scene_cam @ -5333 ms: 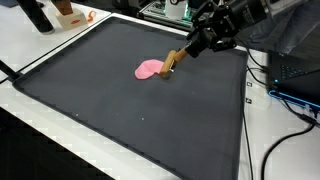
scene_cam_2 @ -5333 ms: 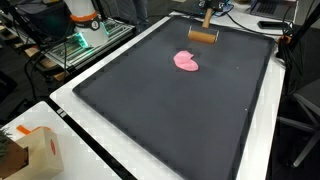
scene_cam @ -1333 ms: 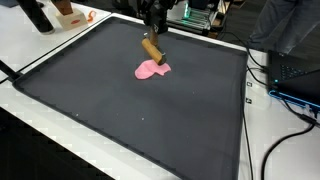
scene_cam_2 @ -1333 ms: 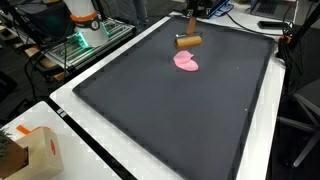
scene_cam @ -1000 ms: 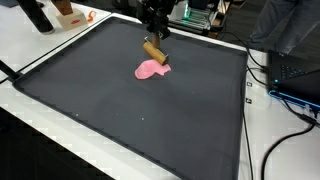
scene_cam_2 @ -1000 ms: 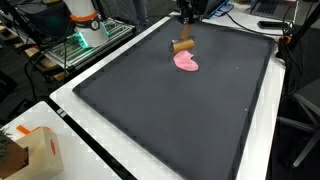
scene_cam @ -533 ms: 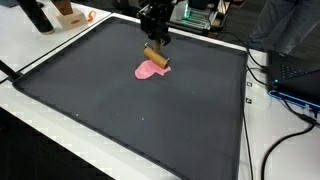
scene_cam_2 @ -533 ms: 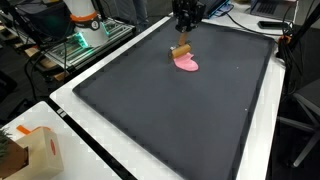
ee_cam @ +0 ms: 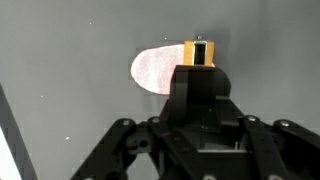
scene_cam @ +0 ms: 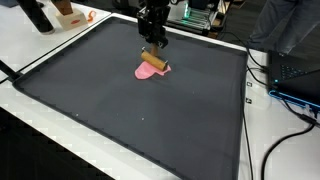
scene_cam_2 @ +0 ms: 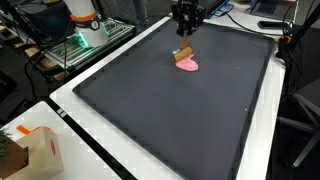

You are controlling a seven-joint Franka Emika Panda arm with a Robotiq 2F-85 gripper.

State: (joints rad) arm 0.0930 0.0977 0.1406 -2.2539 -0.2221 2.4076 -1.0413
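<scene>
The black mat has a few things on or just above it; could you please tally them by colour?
Pink: 1, the pink flat piece lying on the mat.
Light brown: 1, the wooden roller held by the gripper at the pink piece's edge.
Total: 2

Legible text: none recorded. No lettering, brand, number or sign can be read on the gripper, the wooden roller, the pink piece or the dark mat. Orange marks on the cardboard box are too small to be read.
</scene>
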